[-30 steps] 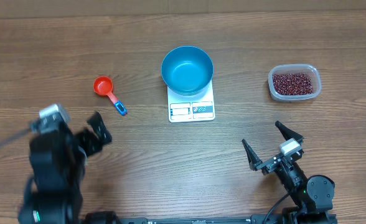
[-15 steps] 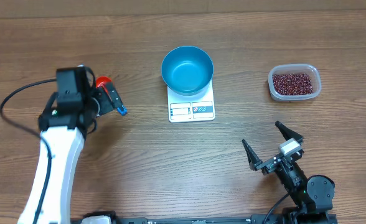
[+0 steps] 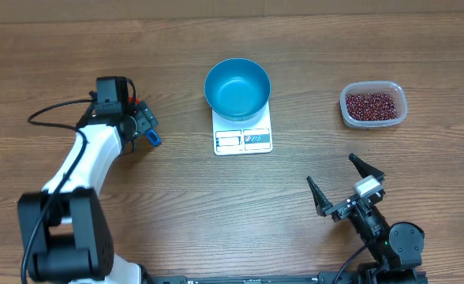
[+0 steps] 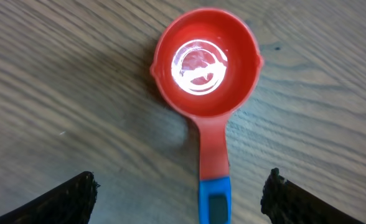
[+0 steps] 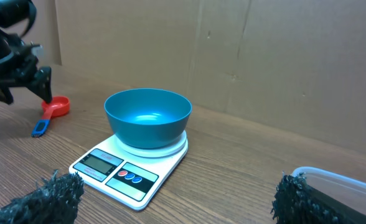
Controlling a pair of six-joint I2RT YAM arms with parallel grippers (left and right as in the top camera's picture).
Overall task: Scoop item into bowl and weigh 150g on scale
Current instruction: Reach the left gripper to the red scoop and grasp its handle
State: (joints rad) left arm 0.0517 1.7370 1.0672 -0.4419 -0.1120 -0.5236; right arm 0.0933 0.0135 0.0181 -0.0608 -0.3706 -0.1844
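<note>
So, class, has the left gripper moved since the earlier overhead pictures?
Yes. The left gripper has moved away from the near edge, now over the red scoop, level with the scale.

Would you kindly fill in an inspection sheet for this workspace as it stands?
Surface: wooden table, bare grain, no spills.
Job's things: blue bowl sits on the white scale; beans lie in the clear tub at the right side; red scoop lies flat, empty.
Clutter: nothing seen.
Claws: left claw open, straddling the scoop handle without touching; right claw open, empty, near the front edge.
Cables: black cable loops beside the left arm.
Surroundings: cardboard wall behind the table.
</note>
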